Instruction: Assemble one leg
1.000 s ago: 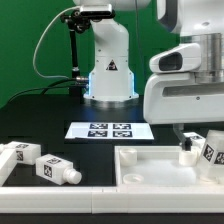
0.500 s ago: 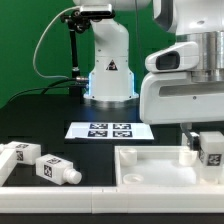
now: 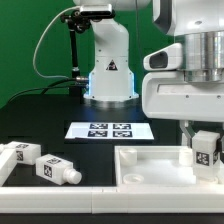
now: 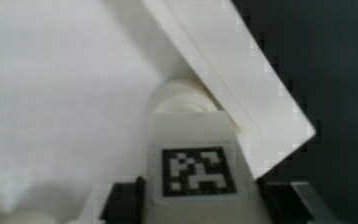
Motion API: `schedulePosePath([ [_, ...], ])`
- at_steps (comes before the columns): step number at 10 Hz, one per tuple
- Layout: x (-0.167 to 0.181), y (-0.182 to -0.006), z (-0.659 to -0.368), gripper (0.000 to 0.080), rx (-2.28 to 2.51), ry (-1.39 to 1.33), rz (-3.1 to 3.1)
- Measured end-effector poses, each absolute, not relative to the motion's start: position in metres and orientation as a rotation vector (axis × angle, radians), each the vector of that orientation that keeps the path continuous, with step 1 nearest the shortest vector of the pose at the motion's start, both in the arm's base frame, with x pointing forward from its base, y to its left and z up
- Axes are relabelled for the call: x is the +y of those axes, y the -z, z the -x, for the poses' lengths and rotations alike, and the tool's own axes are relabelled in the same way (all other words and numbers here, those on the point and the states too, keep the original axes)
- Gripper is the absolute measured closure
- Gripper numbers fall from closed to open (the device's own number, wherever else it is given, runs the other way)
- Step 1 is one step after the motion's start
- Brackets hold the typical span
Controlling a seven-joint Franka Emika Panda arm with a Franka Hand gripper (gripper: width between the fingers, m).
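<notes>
Your fingers are pinching the leg: in the wrist view one dark finger sits on each side of the white block, pressed against its flanks, with the black-and-white tag facing the camera between them. The leg hangs upright in that grip, its tag also turned toward the exterior camera.

Directly below the fingers lies the large white rimmed panel, and the leg stands over the panel's end nearest them. In the wrist view the leg's rounded far end lies close against the panel's raised rim, just where the rim meets the flat floor (you cannot tell from either view whether the leg actually touches the floor or stops just above it).

Well apart from the fingers, off toward the exterior view's left, two more legs lie on their sides on the dark tabletop: one at the picture's edge and another just beside it, nearer the panel. The marker board lies flat beyond the panel, farther from the fingers, in front of the arm's white base.
</notes>
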State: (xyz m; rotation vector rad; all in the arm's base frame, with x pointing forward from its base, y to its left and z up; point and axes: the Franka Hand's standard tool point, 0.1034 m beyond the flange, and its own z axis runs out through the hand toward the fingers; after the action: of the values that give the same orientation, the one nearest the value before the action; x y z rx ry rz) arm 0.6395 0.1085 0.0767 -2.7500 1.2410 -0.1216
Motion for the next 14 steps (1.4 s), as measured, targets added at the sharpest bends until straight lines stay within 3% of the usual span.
schedulePosePath([
  [3, 0.1104, -0.0757, -0.6379, 0.0512, 1.788, 0.034, 2.366],
  [7, 0.1105, -0.0754, -0.6376, 0.0512, 1.789, 0.03, 2.363],
  [8, 0.108, -0.0765, -0.6377, 0.0312, 1.515, 0.058, 2.565],
  [9, 0.1066, -0.0787, -0.6396, 0.0312, 1.227, 0.087, 2.721],
  [10, 0.107, -0.0782, -0.6395, 0.0203, 1.091, 0.098, 2.78],
  [12, 0.1064, -0.0775, -0.6393, 0.0165, 0.954, 0.109, 2.835],
  [14, 0.1059, -0.0776, -0.6407, 0.0152, 0.499, 0.151, 2.993],
])
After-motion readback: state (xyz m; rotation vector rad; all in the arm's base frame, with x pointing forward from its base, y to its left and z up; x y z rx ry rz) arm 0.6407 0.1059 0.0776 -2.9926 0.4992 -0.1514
